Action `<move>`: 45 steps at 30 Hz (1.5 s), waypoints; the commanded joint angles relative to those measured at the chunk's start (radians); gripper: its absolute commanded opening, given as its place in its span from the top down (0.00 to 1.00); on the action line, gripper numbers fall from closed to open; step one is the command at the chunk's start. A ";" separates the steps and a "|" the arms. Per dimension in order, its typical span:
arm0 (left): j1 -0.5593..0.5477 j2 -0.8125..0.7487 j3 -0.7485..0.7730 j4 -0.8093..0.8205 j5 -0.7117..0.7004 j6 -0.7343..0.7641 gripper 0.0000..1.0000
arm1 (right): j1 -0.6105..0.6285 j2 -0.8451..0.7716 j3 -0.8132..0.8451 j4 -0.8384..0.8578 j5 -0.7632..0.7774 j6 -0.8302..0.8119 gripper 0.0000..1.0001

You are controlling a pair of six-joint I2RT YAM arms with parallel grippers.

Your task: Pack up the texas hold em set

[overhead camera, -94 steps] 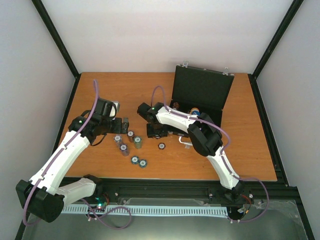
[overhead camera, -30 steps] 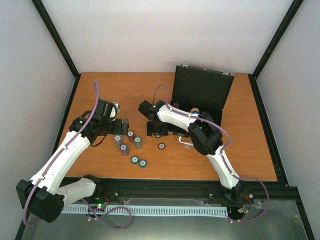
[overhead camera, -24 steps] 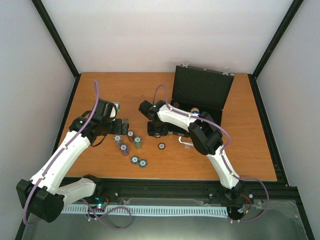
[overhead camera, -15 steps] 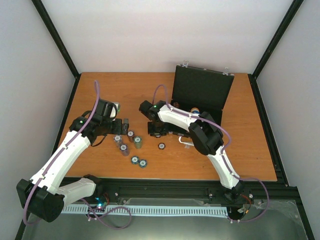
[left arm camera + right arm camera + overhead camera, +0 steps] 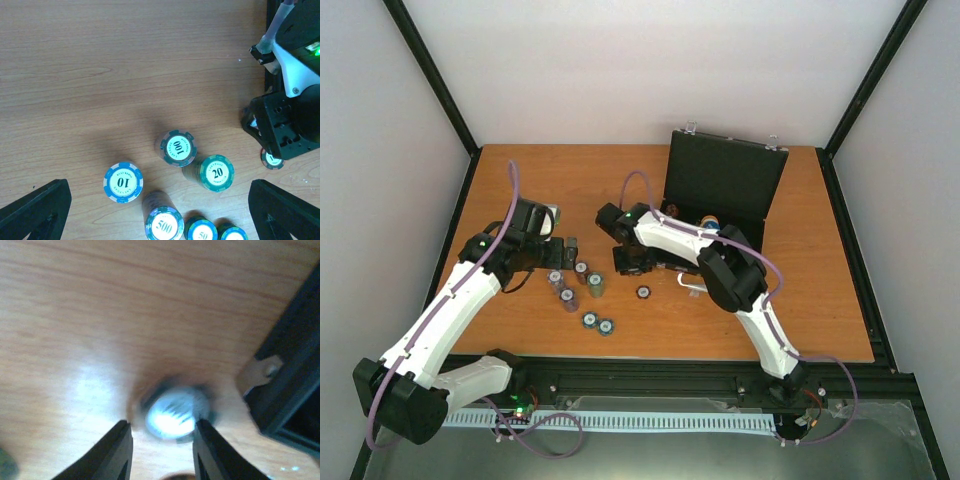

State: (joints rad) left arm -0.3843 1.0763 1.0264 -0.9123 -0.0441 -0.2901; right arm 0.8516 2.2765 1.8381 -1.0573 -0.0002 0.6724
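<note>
- The right fingers (image 5: 112, 452) are spread, one on each side of a lone chip (image 5: 175, 416). The chip lies flat on the tabletop (image 5: 75, 315), in the gap and just beyond the tips. The view is blurred, so I cannot tell whether either finger touches it.
- The step in hand looks like picking up this chip. I judge it calls for lowering until both tips meet the tabletop beside the rim, then closing evenly. A flat disc offers little edge to catch and may tip or slip out.
- Just to the right of these fingers is the corner of the black case (image 5: 292, 375) with its silver latch (image 5: 260, 371). The right-hand finger has little room there, so any sideways correction is safer made toward the left.
- The left fingers (image 5: 37, 210) are spread wide and hold nothing. They hover over the chip stacks (image 5: 178, 148), which stand between and beyond them, apart from either tip.
- Farthest on, the case stands open with its lid upright. The chip, once lifted, probably needs carrying over the near wall and setting down inside.
</note>
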 commanded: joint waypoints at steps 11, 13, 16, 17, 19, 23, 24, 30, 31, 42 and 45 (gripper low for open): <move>-0.001 -0.002 0.019 0.021 0.004 0.006 0.00 | 0.039 -0.103 0.003 -0.052 0.001 -0.054 0.67; -0.001 -0.001 0.022 0.020 0.004 0.010 0.00 | 0.041 -0.116 0.007 -0.060 0.013 -0.058 0.59; -0.001 0.011 0.033 0.017 0.017 0.029 0.00 | 0.041 -0.147 0.025 -0.085 0.067 -0.065 0.41; -0.001 0.016 0.040 0.015 0.033 0.043 0.00 | 0.042 -0.160 0.036 -0.094 0.085 -0.069 0.34; -0.001 0.031 0.055 0.021 0.067 0.074 0.00 | 0.038 -0.189 0.056 -0.111 0.128 -0.070 0.13; -0.002 0.089 0.092 0.042 0.203 0.106 0.00 | -0.007 -0.254 0.056 -0.126 0.162 -0.061 0.00; -0.002 0.102 0.097 0.056 0.242 0.107 0.00 | -0.024 -0.270 0.049 -0.129 0.169 -0.059 0.00; -0.007 0.205 0.147 0.119 0.349 0.111 0.05 | -0.127 -0.422 -0.025 -0.123 0.253 -0.078 0.00; -0.012 0.228 0.164 0.119 0.358 0.112 0.07 | -0.146 -0.449 -0.038 -0.123 0.265 -0.084 0.00; -0.217 0.524 0.239 0.165 0.281 0.206 0.14 | -0.286 -0.686 -0.204 -0.098 0.361 -0.211 0.00; -0.226 0.580 0.245 0.187 0.259 0.206 0.11 | -0.318 -0.749 -0.250 -0.083 0.357 -0.240 0.00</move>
State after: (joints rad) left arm -0.5945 1.6039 1.2373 -0.7620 0.2577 -0.1219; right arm 0.5690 1.6096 1.6344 -1.1618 0.3252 0.4923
